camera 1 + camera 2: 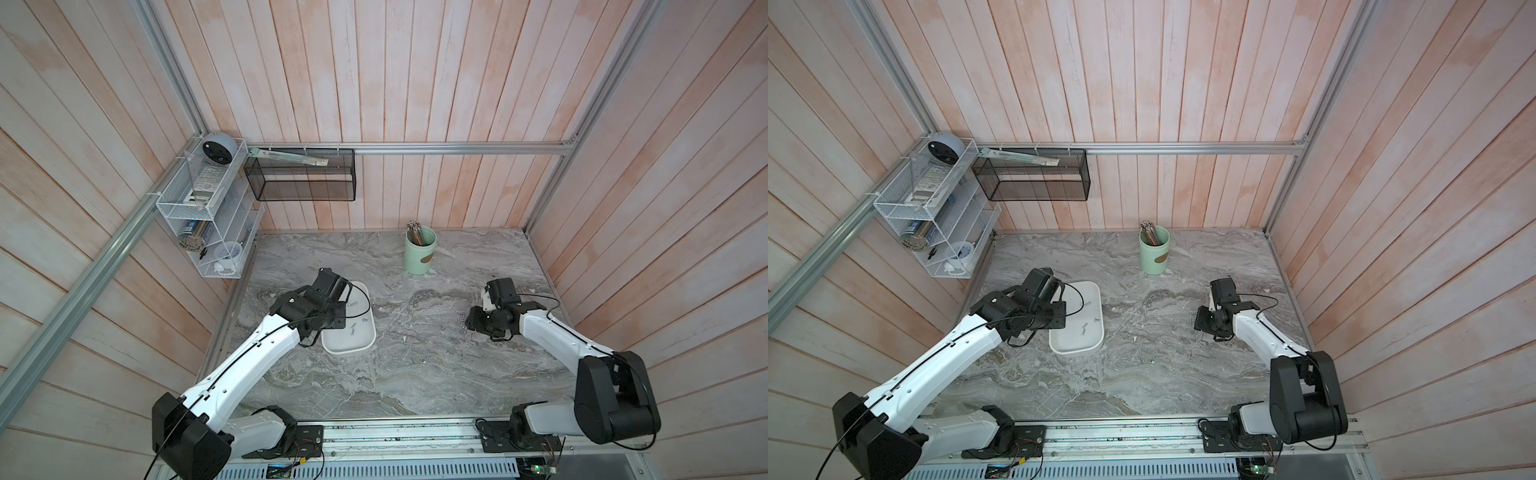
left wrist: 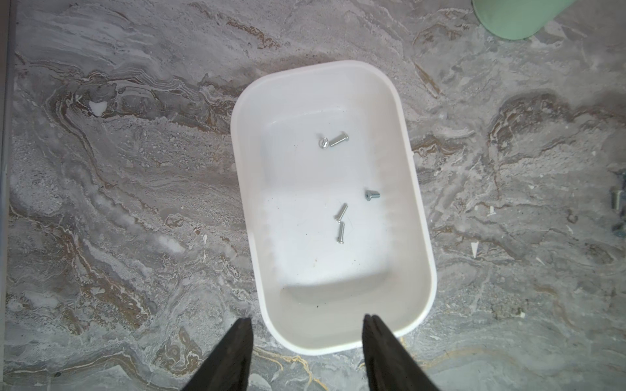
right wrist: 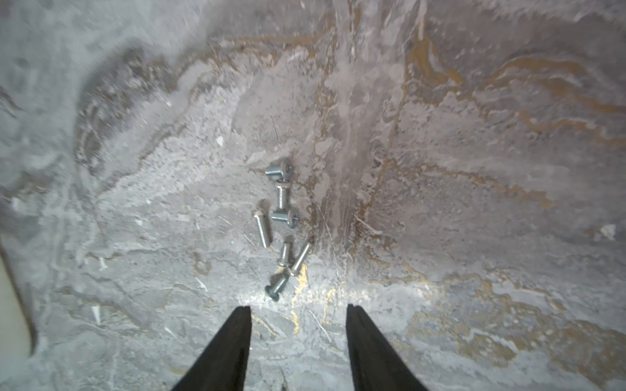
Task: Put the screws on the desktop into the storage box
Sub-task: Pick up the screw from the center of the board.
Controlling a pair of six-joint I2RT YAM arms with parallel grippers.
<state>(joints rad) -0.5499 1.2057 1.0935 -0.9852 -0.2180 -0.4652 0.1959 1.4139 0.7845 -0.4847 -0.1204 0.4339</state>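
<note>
The white storage box [image 2: 338, 301] lies on the marble desktop [image 1: 415, 365] at the left middle, seen in both top views [image 1: 1075, 343]. Several small silvery screws [image 2: 340, 233] lie loose on its floor. My left gripper [image 2: 307, 318] hangs open over the box's near end, with nothing between its fingers. Several more screws [image 3: 281, 216] lie in a tight cluster on the desktop at the right. My right gripper [image 3: 298, 307] stands open low over the marble, just short of the nearest screw [image 3: 276, 287], touching none.
A pale green cup [image 1: 420, 251] holding brown sticks stands at the back of the desktop. A black mesh basket [image 1: 301, 174] and a white wire rack [image 1: 208, 208] hang on the walls at the back left. Wooden walls close in both sides.
</note>
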